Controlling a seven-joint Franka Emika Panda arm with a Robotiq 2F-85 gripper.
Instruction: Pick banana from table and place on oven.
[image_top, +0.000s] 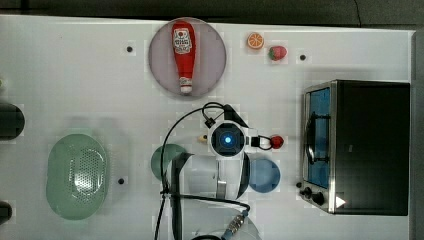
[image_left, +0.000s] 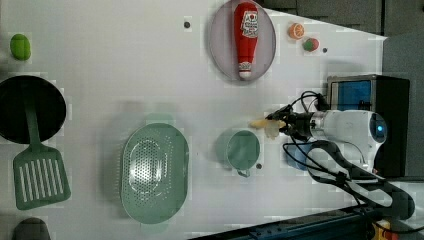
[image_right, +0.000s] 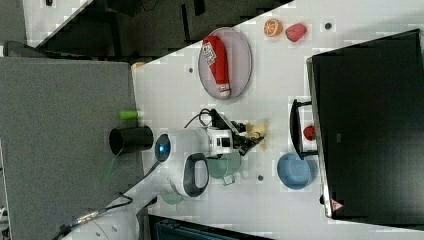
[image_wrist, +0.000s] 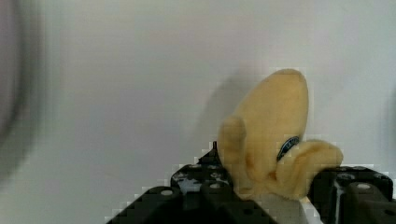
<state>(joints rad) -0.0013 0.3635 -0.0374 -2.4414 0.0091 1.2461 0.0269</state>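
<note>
The pale yellow banana (image_wrist: 275, 135) sits between my gripper's (image_wrist: 271, 179) black fingers, which press on both of its sides; the gripper is shut on it. In the left view the banana (image_left: 263, 124) sticks out from the gripper (image_left: 280, 126) just over the white table (image_left: 125, 75), beside the green cup (image_left: 242, 149). I cannot tell whether the banana still touches the table. In the top view a tip of the banana (image_top: 202, 137) peeks out from under the wrist. The oven (image_top: 372, 145) stands at the top view's right, its black top bare.
A ketchup bottle (image_top: 183, 55) lies on a grey plate (image_top: 212, 65). An orange slice (image_top: 255, 40) and a strawberry (image_top: 277, 52) lie beyond it, and another strawberry (image_top: 276, 142) lies near the oven door. A blue bowl (image_top: 265, 176) and a green colander (image_top: 77, 175) stand nearby.
</note>
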